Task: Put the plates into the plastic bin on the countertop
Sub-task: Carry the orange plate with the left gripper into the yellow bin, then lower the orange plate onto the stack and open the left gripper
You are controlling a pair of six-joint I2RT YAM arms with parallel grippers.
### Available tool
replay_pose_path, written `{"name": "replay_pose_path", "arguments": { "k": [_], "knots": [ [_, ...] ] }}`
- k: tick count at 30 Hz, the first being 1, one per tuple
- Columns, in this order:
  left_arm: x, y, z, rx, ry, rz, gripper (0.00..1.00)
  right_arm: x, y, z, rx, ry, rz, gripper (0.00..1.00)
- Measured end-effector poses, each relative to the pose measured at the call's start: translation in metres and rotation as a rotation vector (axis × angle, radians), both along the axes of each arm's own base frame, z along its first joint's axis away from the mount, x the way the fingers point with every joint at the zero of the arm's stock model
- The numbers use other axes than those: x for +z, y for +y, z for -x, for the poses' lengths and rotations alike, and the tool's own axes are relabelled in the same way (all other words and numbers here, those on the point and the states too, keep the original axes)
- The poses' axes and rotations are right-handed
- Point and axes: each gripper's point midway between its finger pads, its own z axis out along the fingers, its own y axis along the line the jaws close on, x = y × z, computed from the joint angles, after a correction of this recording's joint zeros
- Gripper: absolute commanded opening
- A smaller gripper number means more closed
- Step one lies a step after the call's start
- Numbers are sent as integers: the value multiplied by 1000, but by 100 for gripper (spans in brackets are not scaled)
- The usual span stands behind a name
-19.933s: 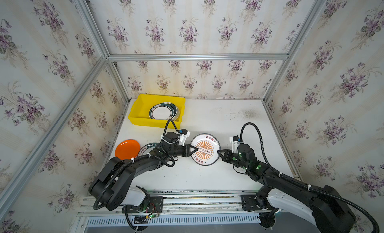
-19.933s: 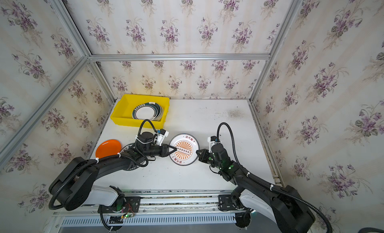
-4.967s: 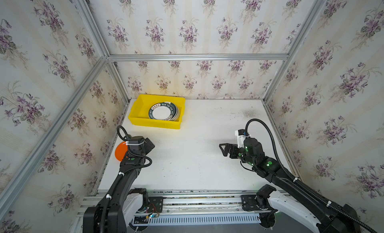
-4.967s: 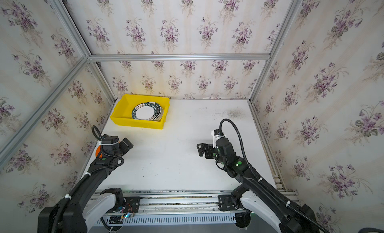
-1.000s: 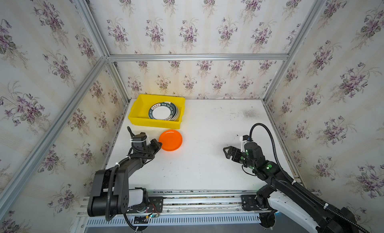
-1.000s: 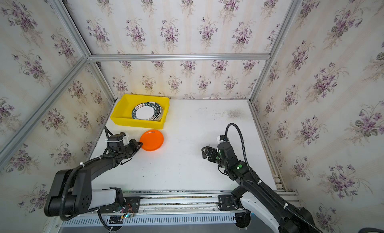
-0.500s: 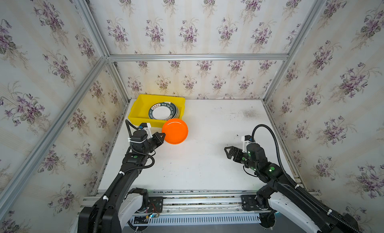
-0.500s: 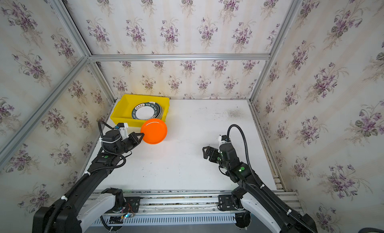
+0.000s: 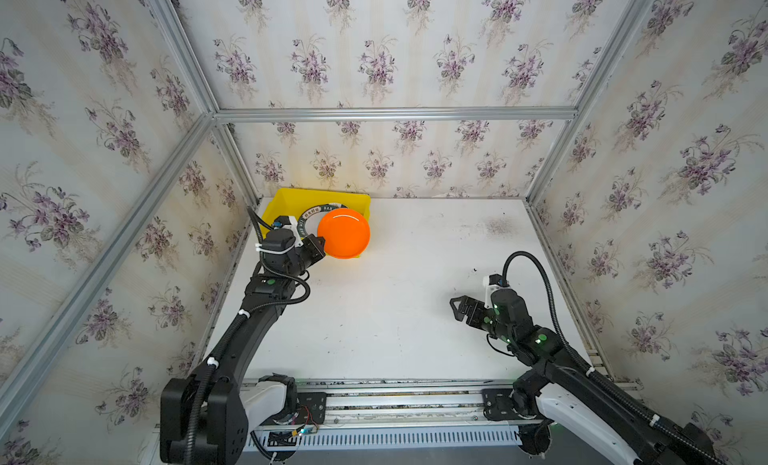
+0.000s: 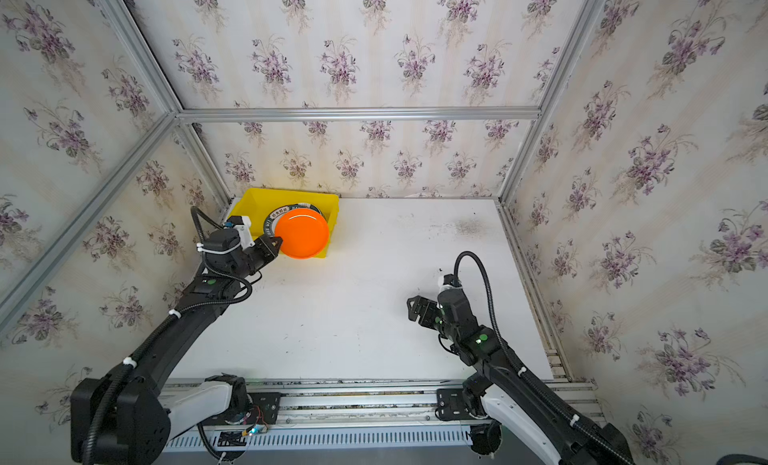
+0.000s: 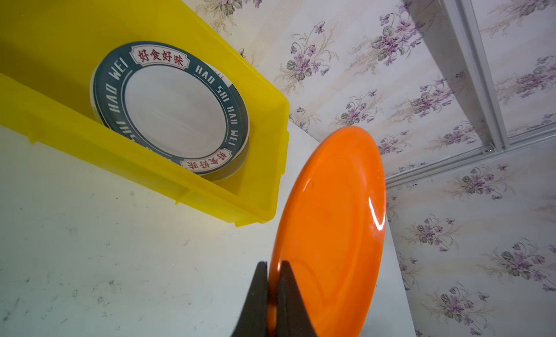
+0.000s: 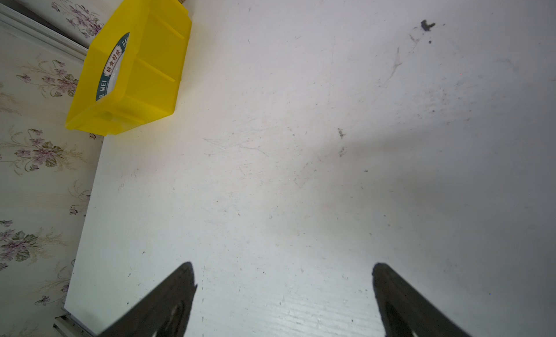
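Observation:
An orange plate (image 9: 343, 233) (image 10: 302, 233) (image 11: 331, 230) hangs in the air over the near right corner of the yellow plastic bin (image 9: 282, 199) (image 10: 253, 201) (image 11: 45, 43). My left gripper (image 9: 319, 245) (image 10: 275, 242) (image 11: 272, 270) is shut on its rim. Inside the bin lies a stack of white plates with dark green lettered rims (image 11: 171, 109) (image 9: 312, 213) (image 12: 112, 67). My right gripper (image 9: 457, 307) (image 10: 413, 307) (image 12: 282, 278) is open and holds nothing, low over the white countertop (image 9: 395, 296) at the right.
Flowered walls with aluminium rails (image 9: 390, 114) close in the countertop on three sides. The bin (image 12: 144, 73) sits in the far left corner against the back wall. A dark scuff patch (image 9: 498, 225) marks the far right of the countertop.
My left gripper has lifted the orange plate and carried it back from the left middle of the countertop to above the bin's near right corner. The right arm has moved a little sideways and opened its gripper.

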Motion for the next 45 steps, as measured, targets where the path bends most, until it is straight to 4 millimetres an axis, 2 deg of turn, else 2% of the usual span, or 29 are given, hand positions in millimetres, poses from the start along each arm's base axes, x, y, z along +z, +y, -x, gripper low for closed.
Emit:
{"name": "replay_pose_path", "arguments": {
  "k": [3,7,12,16,22,28,34,41,43,45],
  "knots": [
    [-2,14,-21,55,13,-43,0,2,-1,2,-3,-8,-4,95],
    [-16,32,-42,101,70,-86,1,8,-4,2,-10,-38,-11,95],
    [-41,48,-64,145,156,-120,2,-6,-12,9,-24,-24,7,95],
    [-53,50,-81,141,207,-153,4,-8,-14,10,-28,-25,13,95],
    [-70,57,-93,158,274,-206,4,-13,-17,11,-33,-22,30,96],
    [-75,63,-111,170,309,-263,6,-14,-20,10,-29,-27,50,96],
    [-82,56,-123,160,333,-333,8,-17,-22,9,-36,-20,65,96],
    [-99,57,-128,141,388,-364,23,-24,-24,9,-34,2,90,96],
    [-99,57,-129,134,395,-371,38,-25,-25,9,-31,6,99,96],
    [-96,57,-130,130,390,-376,61,-24,-25,7,-31,6,103,96]
  ]
}}
